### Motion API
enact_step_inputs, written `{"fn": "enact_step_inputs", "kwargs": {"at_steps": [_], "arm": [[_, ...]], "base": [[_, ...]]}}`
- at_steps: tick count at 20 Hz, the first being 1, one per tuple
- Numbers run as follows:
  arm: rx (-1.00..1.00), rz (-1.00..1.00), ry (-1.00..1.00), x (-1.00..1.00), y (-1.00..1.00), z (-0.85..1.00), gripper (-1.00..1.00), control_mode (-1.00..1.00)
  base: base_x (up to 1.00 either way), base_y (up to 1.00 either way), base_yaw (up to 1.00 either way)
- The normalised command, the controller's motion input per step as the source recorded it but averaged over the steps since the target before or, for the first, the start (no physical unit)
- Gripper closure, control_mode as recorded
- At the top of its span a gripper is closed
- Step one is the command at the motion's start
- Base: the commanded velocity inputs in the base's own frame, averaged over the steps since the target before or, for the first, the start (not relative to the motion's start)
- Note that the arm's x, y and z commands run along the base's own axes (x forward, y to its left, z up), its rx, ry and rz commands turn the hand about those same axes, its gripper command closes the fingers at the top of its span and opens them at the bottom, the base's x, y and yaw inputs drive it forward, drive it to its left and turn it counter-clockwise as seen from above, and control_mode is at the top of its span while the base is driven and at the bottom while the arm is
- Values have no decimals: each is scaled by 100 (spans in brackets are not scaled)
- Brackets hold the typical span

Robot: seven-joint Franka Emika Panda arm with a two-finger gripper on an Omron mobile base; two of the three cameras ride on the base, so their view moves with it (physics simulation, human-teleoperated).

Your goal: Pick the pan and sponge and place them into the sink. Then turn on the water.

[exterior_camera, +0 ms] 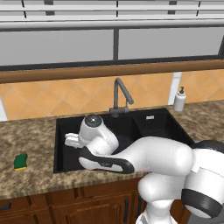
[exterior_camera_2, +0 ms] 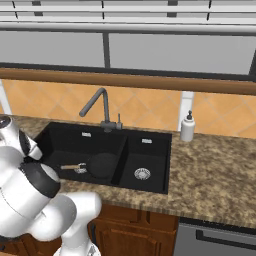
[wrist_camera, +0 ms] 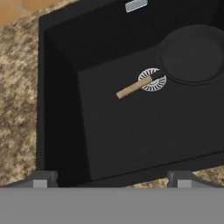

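**With the pan down, the sponge comes next**

Since the small round black frying pan (wrist_camera: 191, 53) already lies flat on the floor of the large basin, its short light wooden handle (wrist_camera: 133, 88) reaching across the silver drain (wrist_camera: 152, 79), the first half of the placing looks done. In the hand view the pan sits at about two o'clock, with the handle pointing toward eight. The black double-basin sink (exterior_camera_2: 145, 190) holds nothing else; its smaller basin shows only its own drain (exterior_camera_2: 142, 173).

The gripper (wrist_camera: 111, 177) hangs above the near edge of the large basin, its fingers (wrist_camera: 40, 178) spread wide and empty, well apart from the pan.

The small green-and-yellow sponge (exterior_camera: 20, 161) rests on the speckled granite counter (exterior_camera: 30, 131), at nine o'clock from the sink in the left base view and well apart from the arm. The grey gooseneck faucet (exterior_camera: 120, 93) stands at twelve o'clock behind the basins with no stream from its spout. A white soap dispenser (exterior_camera: 179, 99) stands off at two o'clock.

By my reading, fetching the sponge is the step in hand. It calls for a swing over the counter, then a descent with the fingers straddling the block.
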Motion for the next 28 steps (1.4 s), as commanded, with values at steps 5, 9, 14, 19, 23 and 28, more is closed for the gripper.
{"fn": "enact_step_inputs", "kwargs": {"at_steps": [5,9,14,19,23,28], "arm": [[-1,23,-10,-28,73,16,-100,-100],[0,25,-9,-7,69,10,-100,-100],[-1,24,-4,0,75,0,-100,-100],[-2,17,0,0,78,11,-100,-100],[-14,3,0,0,75,4,-100,-100],[-27,0,4,0,73,0,-100,-100]], "base": [[0,0,0],[0,0,0],[0,0,0],[0,0,0],[0,0,0],[0,0,0]]}}
